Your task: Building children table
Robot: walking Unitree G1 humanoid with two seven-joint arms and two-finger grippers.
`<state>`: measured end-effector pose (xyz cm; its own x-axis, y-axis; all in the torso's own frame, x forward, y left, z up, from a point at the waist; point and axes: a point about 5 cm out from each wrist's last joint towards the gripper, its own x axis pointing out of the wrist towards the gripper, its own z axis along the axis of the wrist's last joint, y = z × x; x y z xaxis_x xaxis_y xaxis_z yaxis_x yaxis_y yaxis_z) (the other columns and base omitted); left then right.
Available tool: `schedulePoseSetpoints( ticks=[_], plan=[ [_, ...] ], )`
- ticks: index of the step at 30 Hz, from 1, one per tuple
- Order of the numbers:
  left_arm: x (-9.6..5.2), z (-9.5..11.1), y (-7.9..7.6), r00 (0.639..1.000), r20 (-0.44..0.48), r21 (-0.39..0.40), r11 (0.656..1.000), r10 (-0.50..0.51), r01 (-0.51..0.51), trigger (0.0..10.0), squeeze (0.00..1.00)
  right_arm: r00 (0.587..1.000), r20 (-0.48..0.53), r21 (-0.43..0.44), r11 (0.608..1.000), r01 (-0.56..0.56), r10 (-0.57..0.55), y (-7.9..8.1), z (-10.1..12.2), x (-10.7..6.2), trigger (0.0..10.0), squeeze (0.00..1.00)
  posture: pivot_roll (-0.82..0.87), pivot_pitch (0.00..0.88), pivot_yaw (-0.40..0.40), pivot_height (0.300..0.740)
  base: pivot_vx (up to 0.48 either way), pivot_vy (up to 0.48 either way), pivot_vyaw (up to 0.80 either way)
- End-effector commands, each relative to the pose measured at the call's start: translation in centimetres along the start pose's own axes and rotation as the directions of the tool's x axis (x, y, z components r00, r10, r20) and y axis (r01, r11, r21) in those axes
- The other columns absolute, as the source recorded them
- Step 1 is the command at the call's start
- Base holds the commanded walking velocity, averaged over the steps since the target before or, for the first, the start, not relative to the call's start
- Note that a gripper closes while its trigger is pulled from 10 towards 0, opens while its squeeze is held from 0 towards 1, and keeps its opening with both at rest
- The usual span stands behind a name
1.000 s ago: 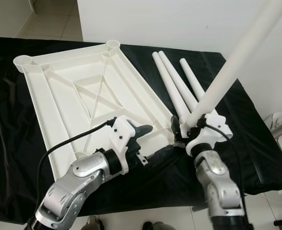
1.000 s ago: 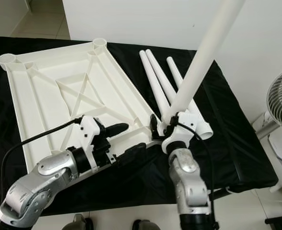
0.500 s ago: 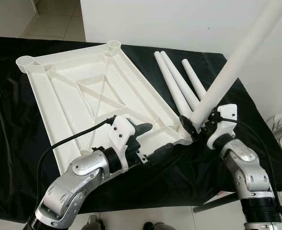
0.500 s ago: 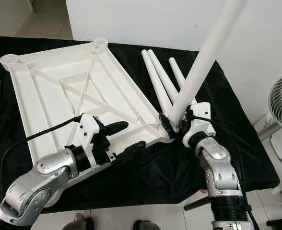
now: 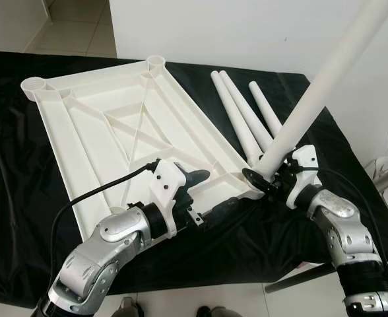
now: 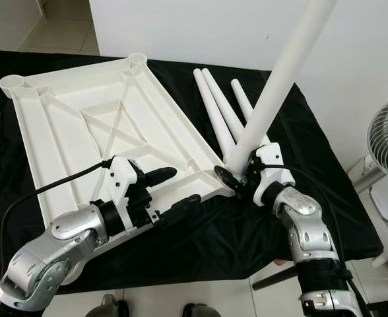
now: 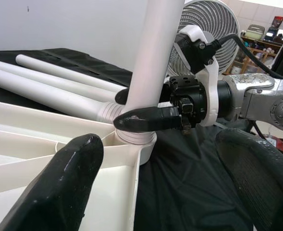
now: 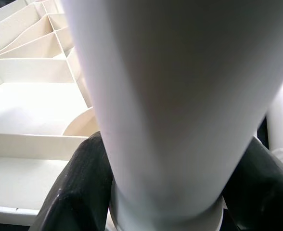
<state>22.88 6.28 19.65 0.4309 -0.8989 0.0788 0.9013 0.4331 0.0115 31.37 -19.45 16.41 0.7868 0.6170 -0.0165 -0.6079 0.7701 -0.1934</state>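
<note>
Tabletop (image 5: 115, 125), white and ribbed side up, lies on a black cloth (image 5: 9, 172). At its 5 o'clock corner, the left gripper (image 5: 204, 197) hovers with fingers spread, one over the edge and one above the tray. Just beside it, the right gripper (image 5: 268, 179) is clenched round a white leg (image 5: 319, 86) standing upright in the corner socket. Three loose legs (image 5: 240, 112) lie at 2 o'clock.
</note>
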Motion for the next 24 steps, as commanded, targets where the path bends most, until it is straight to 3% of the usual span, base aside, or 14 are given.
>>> schedulePoseSetpoints(
  ticks=[1,6,7,9,10,15,17,21,24],
  plan=[
    [0.0,0.2,-0.4,1.0,0.0,0.007,1.0,-0.019,0.019,10.0,0.0,1.0,-0.021,0.017,1.0,-0.019,0.02,0.1,-0.7,-0.2,0.0,0.0,0.03,0.139,-0.061,0.74,0.0,0.0,0.0],
    [0.0,0.2,-0.4,1.0,0.0,0.006,1.0,-0.019,0.019,10.0,0.0,1.0,-0.004,0.039,0.999,0.006,-0.006,0.2,-0.7,-0.1,0.0,0.0,0.03,0.136,-0.063,0.74,0.0,0.0,0.0],
    [0.0,0.2,-0.4,1.0,0.0,0.006,1.0,-0.019,0.019,10.0,0.0,0.999,0.0,0.058,0.998,0.036,-0.036,0.4,-0.7,0.0,2.8,0.0,0.03,0.134,-0.065,0.74,0.0,0.0,0.0],
    [0.0,0.2,-0.4,1.0,-0.001,0.006,1.0,-0.02,0.02,10.0,0.0,0.999,-0.002,0.063,0.997,0.05,-0.05,0.5,-0.8,0.0,2.8,0.0,0.03,0.134,-0.065,0.74,0.0,0.0,0.0],
    [0.0,0.1,-0.4,1.0,-0.001,0.007,1.0,-0.019,0.019,10.0,0.0,0.998,0.003,0.08,0.995,0.067,-0.067,0.7,-0.7,0.1,10.0,0.0,0.03,0.13,-0.068,0.74,0.0,0.0,0.0],
    [0.2,0.0,-0.4,1.0,-0.001,0.006,1.0,-0.02,0.02,10.0,0.0,0.987,0.008,0.113,0.981,0.159,-0.161,1.4,-0.8,0.2,10.0,0.0,0.02,0.124,-0.071,0.74,0.0,0.0,0.0],
    [0.3,-0.1,-0.4,1.0,0.0,0.003,1.0,-0.025,0.025,10.0,0.0,0.967,0.014,0.136,0.958,0.252,-0.256,2.2,-0.7,0.4,10.0,0.0,0.01,0.115,-0.075,0.74,0.0,0.0,0.0],
    [0.4,-0.1,-0.4,1.0,0.0,0.005,1.0,-0.028,0.028,10.0,0.0,0.956,0.016,0.147,0.946,0.288,-0.294,2.6,-0.5,0.5,10.0,0.0,0.01,0.113,-0.077,0.74,0.0,0.0,0.0],
    [0.4,-0.1,-0.4,0.999,-0.002,0.009,0.999,-0.033,0.033,10.0,0.0,0.922,0.015,0.203,0.904,0.375,-0.386,3.5,0.0,0.8,10.0,0.0,0.01,0.102,-0.082,0.74,0.0,0.0,0.0]
  ],
)
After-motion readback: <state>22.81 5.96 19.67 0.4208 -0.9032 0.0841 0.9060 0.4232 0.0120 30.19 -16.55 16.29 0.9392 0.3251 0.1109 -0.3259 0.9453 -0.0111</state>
